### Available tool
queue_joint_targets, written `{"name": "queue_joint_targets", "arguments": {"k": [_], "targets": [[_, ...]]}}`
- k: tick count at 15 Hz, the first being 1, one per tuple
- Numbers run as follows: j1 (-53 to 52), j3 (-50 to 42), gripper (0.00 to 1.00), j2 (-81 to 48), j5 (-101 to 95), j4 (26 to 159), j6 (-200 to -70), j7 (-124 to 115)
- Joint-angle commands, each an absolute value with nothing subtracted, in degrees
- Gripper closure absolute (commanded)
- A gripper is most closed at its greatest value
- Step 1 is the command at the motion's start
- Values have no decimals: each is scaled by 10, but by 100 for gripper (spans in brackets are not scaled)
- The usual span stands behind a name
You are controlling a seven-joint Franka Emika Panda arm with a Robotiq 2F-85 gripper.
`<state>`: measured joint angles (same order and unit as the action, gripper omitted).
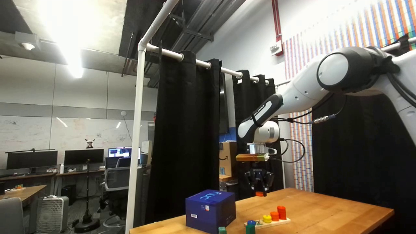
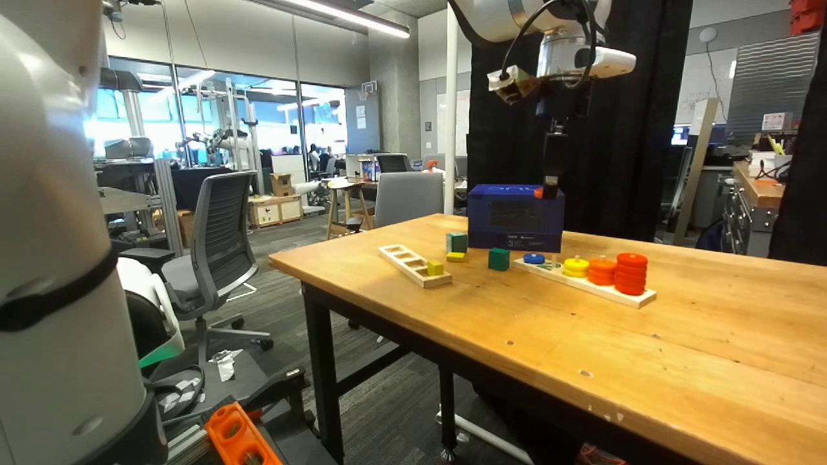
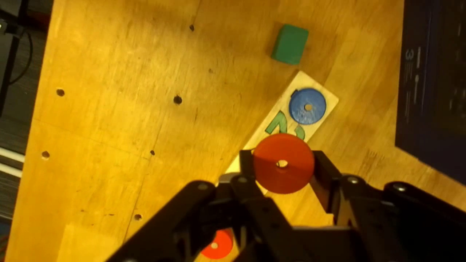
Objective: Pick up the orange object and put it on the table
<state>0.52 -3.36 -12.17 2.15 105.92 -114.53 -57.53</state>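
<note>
From left to right in an exterior view, a slotted pale wooden tray [image 2: 436,281] with a yellow block [image 2: 435,267], a dark green cube [image 2: 498,259] and a printed blue box [image 2: 517,219] are seen on the light brown wooden tabletop [image 2: 711,323]. Above it, an orange round disc [image 3: 285,180] with a central hole is clasped by the black two-fingered gripper [image 3: 283,162]. Rightmost, red rings [image 2: 630,274] are stacked on a pale wooden board [image 2: 646,297]

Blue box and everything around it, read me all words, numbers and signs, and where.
"nuc": top of the blue box.
"3": side of the same box.
Curved dark mark: cardboard box.
Green marking on the wooden board: partly hidden by the orange disc, reads "2".
Too small or blurred: blue box's other print, lettering on the arm, writing on the whiteboard.
</note>
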Motion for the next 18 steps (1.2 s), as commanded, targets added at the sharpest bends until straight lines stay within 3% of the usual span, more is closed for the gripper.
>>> {"name": "queue_joint_targets", "arguments": {"k": [1,9,18], "targets": [[-5,-15,82,-69,36,1122,-1162,-484],[5,-13,82,-72,85,1187,-1156,-270],[13,-31,82,-113,82,1193,-1166,-245]]}}
